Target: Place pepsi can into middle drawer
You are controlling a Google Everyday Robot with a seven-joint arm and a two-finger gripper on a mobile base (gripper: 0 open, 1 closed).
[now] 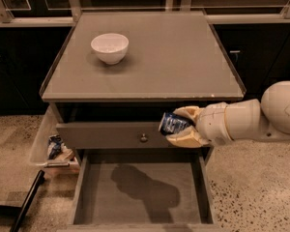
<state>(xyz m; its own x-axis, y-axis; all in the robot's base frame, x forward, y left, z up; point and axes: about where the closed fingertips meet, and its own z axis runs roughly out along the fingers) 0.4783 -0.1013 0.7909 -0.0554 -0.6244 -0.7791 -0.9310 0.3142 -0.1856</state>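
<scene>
The pepsi can (171, 123) is in the air in front of the closed upper drawer (106, 135), just right of its small round knob (143, 138). It is above the right rear part of the open middle drawer (195, 178). The can lies on its side. Its long axis runs roughly left to right along the drawer front, and one silver end faces left.

The gripper (177, 126) reaches in from the right on a white arm (261, 120). Its jaws are clenched on the can, with one tan finger (187, 112) over the top and the other under it. The can's left end sticks out past the fingertips.

Below, the middle drawer is pulled well out. Its flat grey floor is bare except for a dark shadow (145, 191) near the middle. Its low side walls leave wide room to either side, and the can is closer to the right wall than to the left.

A white bowl (109, 47) stands on the cabinet top (183, 57), back left and well apart from the can. A clear bin (42, 144) holding wrappers hangs at the cabinet's left side. Speckled floor (253, 187) lies to the right.
</scene>
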